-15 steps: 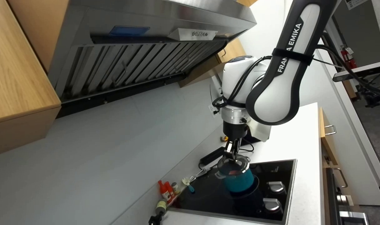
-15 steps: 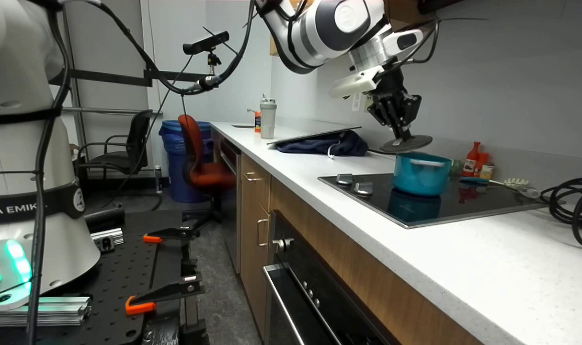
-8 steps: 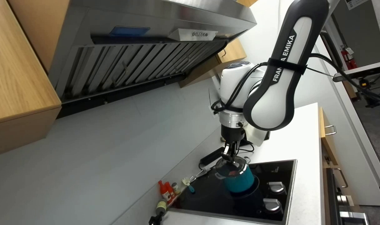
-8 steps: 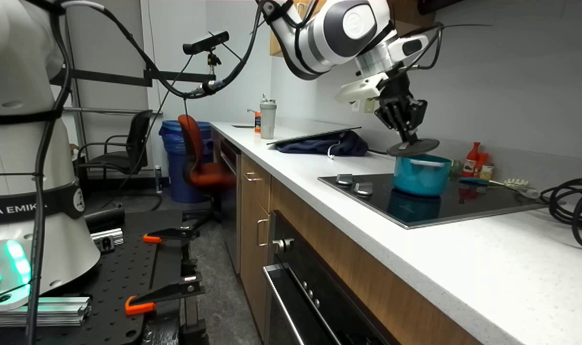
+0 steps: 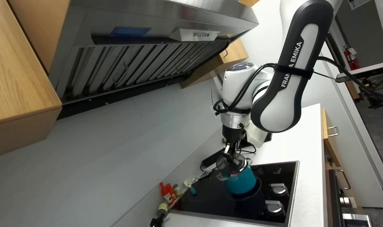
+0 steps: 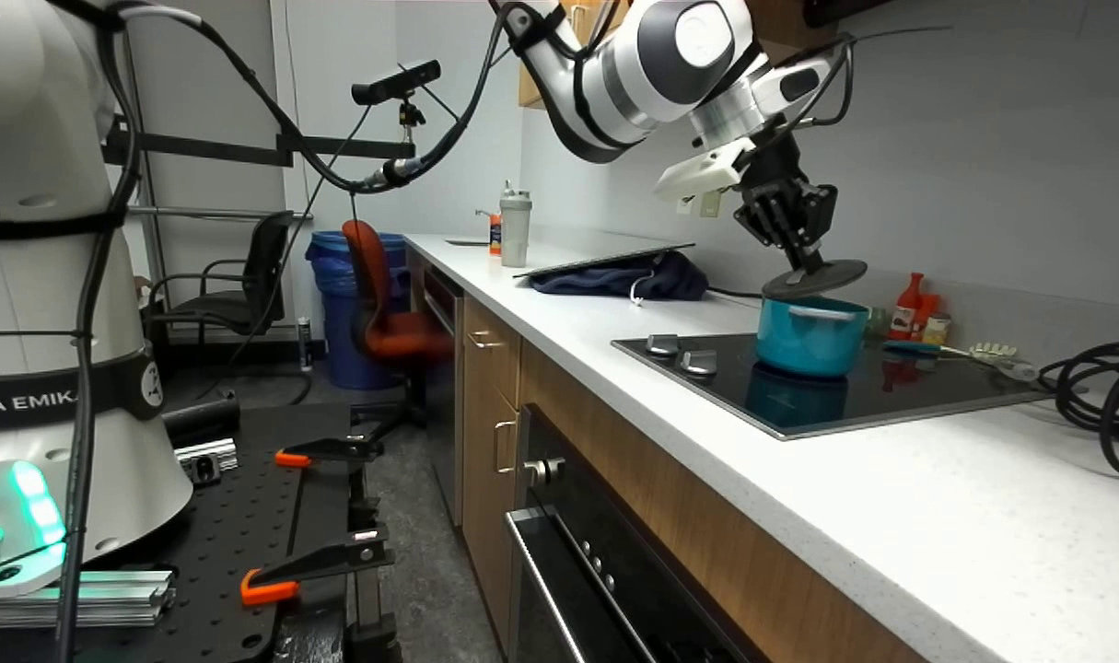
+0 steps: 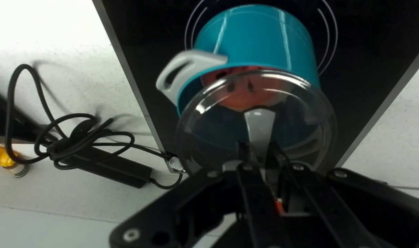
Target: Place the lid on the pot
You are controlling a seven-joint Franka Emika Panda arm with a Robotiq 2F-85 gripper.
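The teal-blue pot (image 6: 810, 343) stands upright on the black cooktop (image 6: 900, 396); it also shows in an exterior view (image 5: 241, 183) and the wrist view (image 7: 254, 41). A red-orange thing (image 7: 243, 91) is inside it. My gripper (image 6: 806, 262) is shut on the upright grey handle (image 7: 260, 127) of the round glass lid (image 7: 212, 134). The lid (image 6: 840, 274) is tilted just above the pot's rim, its right side higher in that exterior view. In the wrist view it covers only part of the pot's mouth. Whether its low edge touches the rim, I cannot tell.
Red bottles (image 6: 906, 308) and utensils (image 6: 973, 352) lie at the cooktop's wall side. Black cables (image 6: 1107, 387) are coiled on the counter. Stove knobs (image 6: 697, 362) stand at the front. A dark cloth (image 6: 633, 276) lies behind. The range hood (image 5: 141, 63) hangs above.
My gripper has carried the lid sideways over the pot, to the right in an exterior view, and it first dipped, then rose slightly. The pot has not moved.
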